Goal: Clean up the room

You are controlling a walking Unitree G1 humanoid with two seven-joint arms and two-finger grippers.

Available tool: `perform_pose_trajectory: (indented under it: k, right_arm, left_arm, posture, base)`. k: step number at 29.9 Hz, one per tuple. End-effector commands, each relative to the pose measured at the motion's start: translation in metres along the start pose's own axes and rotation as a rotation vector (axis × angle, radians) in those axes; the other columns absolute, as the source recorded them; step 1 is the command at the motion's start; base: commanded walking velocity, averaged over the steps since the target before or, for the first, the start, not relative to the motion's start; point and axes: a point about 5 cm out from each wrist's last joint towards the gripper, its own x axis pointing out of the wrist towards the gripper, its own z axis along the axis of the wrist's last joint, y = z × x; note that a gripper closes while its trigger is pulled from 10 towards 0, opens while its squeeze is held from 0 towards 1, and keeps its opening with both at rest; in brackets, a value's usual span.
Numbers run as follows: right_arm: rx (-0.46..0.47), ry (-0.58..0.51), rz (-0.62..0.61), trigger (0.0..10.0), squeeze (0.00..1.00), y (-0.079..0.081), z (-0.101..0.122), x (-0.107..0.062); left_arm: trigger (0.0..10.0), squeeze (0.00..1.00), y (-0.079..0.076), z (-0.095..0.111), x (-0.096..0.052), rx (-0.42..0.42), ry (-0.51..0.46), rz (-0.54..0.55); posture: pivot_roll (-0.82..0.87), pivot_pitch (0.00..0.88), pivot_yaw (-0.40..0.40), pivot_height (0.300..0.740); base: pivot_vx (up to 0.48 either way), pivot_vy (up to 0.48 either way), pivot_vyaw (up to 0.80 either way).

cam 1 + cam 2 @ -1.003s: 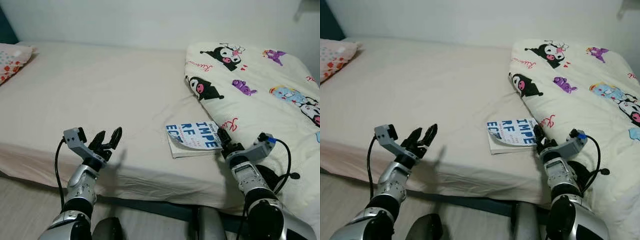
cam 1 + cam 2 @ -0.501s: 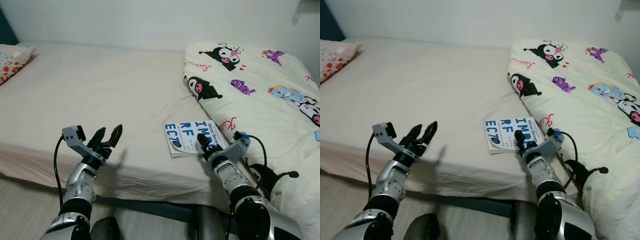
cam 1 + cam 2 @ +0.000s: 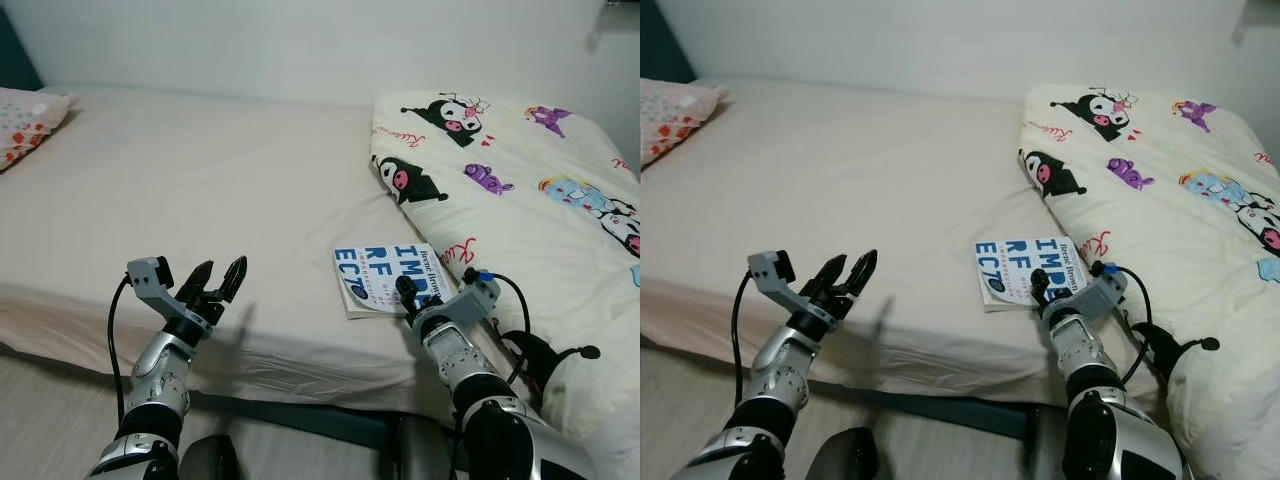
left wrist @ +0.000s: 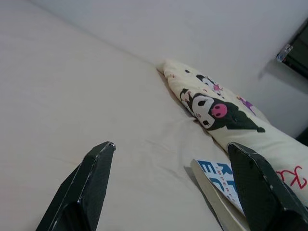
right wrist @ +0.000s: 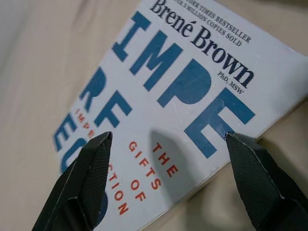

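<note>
Book (image 3: 388, 278) by "Brené Brown", "IMPE" legible, lies under the spread right gripper (image 5: 163, 159).

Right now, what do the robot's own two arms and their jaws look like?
Both arms are silver metal with black joint rings. The left gripper and right gripper each have two long, tapered black fingers with a matte, finely textured finish. A grey boxy camera module sits on each wrist, the right one with a small blue part, and a thin black cable loops from each module.
</note>
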Motion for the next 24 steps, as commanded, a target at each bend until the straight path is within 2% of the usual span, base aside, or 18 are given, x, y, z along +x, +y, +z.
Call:
perform_pose_trajectory:
  k: [1, 3, 8, 15, 18, 19, 21, 24]
  right_arm:
    - [0.023, 0.107, -0.179, 10.0, 0.0, -0.036, -0.029, -0.01]
    - [-0.009, 0.102, -0.258, 10.0, 0.0, -0.043, -0.029, -0.011]
    - [-0.051, 0.117, -0.328, 10.0, 0.0, -0.051, -0.033, -0.014]
    - [0.01, 0.1, -0.359, 10.0, 0.0, -0.05, -0.03, -0.014]
    - [0.054, 0.084, -0.227, 10.0, 0.0, -0.034, -0.027, -0.009]
    - [0.054, 0.084, -0.227, 10.0, 0.0, -0.034, -0.027, -0.009]
    - [0.111, 0.103, -0.108, 10.0, 0.0, -0.02, -0.03, -0.006]
    - [0.134, 0.115, -0.077, 10.0, 0.0, -0.017, -0.033, -0.006]
  left_arm:
    - [10.0, 0.0, -0.003, -0.003, -0.001, -0.01, 0.008, -0.004]
    - [10.0, 0.0, -0.004, -0.004, -0.001, -0.013, 0.01, -0.006]
    - [10.0, 0.0, -0.007, -0.007, 0.001, -0.024, 0.01, -0.01]
    - [10.0, 0.0, -0.013, -0.01, 0.003, -0.034, 0.007, -0.025]
    - [10.0, 0.0, -0.013, -0.01, 0.003, -0.035, 0.007, -0.027]
    - [10.0, 0.0, -0.013, -0.01, 0.003, -0.035, 0.007, -0.027]
    - [10.0, 0.0, -0.013, -0.009, 0.003, -0.032, 0.008, -0.03]
    - [10.0, 0.0, -0.013, -0.009, 0.003, -0.032, 0.007, -0.031]
  posture:
    - [0.02, 0.156, 0.033, 0.32]
    - [0.02, 0.152, 0.028, 0.32]
    - [0.01, 0.15, 0.018, 0.32]
    - [0.01, 0.15, 0.017, 0.32]
    - [0.01, 0.15, 0.018, 0.32]
    - [0.01, 0.15, 0.018, 0.32]
    - [0.01, 0.151, 0.023, 0.32]
    - [0.01, 0.151, 0.023, 0.32]
  base:
    - [0.0, 0.0, 0.0]
    - [0.0, 0.0, 0.0]
    - [0.0, 0.0, 0.0]
    - [0.0, 0.0, 0.0]
    - [0.0, 0.0, 0.0]
    - [0.0, 0.0, 0.0]
    - [0.0, 0.0, 0.0]
    - [0.0, 0.0, 0.0]
